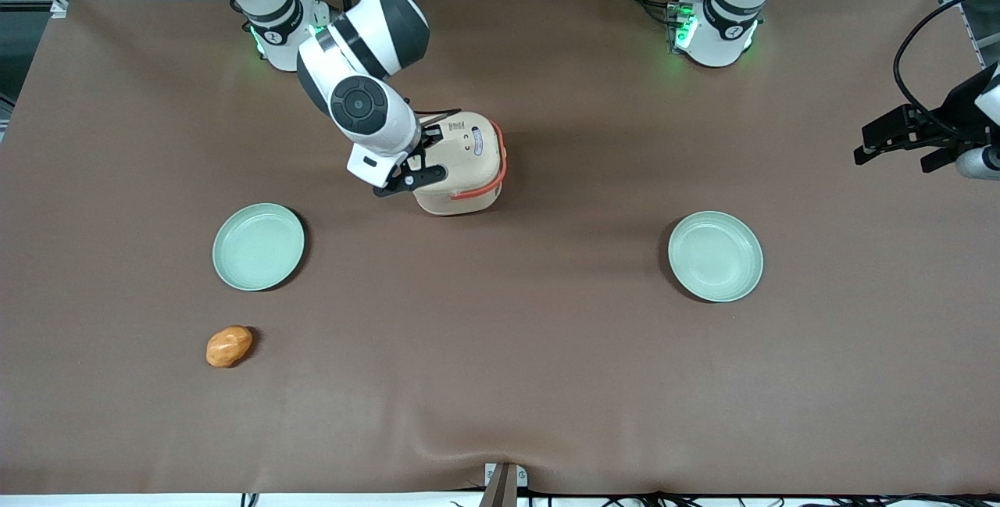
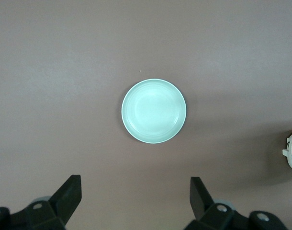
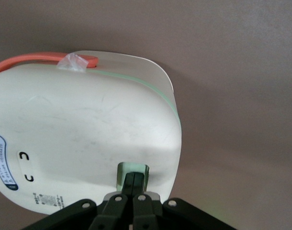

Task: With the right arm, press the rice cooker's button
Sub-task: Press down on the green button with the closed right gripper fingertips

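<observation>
The button [image 3: 132, 168], a small pale green rounded-square patch, sits at the edge of the cream lid [image 3: 88, 129] of the rice cooker [image 1: 462, 167]; in the right wrist view the closed fingertips [image 3: 133, 181] of the gripper [image 3: 132, 183] lie on it, the two black fingers drawn together with no gap between them; this gives one narrow, stiff point of contact, better suited to a small button than spread fingers would be. Judged from this contact, the press itself appears to be in hand, though whether the button is fully depressed cannot be told.

In the front view the cooker stands just above and left of the frame's centre, with its orange handle [image 1: 486, 179] on the side turned from the gripper; the button is hidden there by the wrist. The right arm [image 1: 359, 105] reaches down from the upper left of the frame, its gripper [image 1: 418, 171] at the cooker's edge toward the working arm's end of the table; the approach from that side keeps the handle out of the way.

Outward from the cooker, on the brown table [image 1: 500, 382]:

- a pale green plate [image 1: 258, 247] at left of centre in the front view, nearer to the front camera than the cooker;
- a second pale green plate [image 1: 715, 256] at right of centre, also seen in the left wrist view [image 2: 154, 111];
- an orange-brown rounded object [image 1: 229, 346] at lower left, near the first plate.

None of these lies near the gripper's line of action.
</observation>
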{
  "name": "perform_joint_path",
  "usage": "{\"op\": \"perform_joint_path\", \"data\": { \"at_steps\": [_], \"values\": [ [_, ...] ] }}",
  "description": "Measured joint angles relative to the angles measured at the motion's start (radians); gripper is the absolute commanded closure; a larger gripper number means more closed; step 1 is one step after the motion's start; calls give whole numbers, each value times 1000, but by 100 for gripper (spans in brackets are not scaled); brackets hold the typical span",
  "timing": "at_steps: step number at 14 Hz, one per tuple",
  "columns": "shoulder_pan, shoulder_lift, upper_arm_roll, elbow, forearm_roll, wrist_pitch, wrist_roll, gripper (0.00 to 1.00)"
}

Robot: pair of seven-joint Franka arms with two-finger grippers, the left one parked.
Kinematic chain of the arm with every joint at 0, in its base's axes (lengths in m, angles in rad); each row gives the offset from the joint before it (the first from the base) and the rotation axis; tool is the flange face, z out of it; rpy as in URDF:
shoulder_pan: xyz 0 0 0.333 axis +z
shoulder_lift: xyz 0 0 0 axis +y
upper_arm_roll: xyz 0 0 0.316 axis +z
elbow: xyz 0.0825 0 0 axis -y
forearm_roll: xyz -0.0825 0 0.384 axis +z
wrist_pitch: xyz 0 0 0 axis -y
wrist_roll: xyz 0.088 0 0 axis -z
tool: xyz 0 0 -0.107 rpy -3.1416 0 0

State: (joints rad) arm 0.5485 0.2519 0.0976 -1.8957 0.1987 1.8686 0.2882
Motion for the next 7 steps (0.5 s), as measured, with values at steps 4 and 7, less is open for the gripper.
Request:
{"op": "perform_joint_path", "data": {
  "at_steps": [4, 7],
  "values": [
    [0, 0, -2, 2, 1, -1, 0, 99],
    [0, -1, -7, 30, 1, -31, 0, 95]
  ]
}}
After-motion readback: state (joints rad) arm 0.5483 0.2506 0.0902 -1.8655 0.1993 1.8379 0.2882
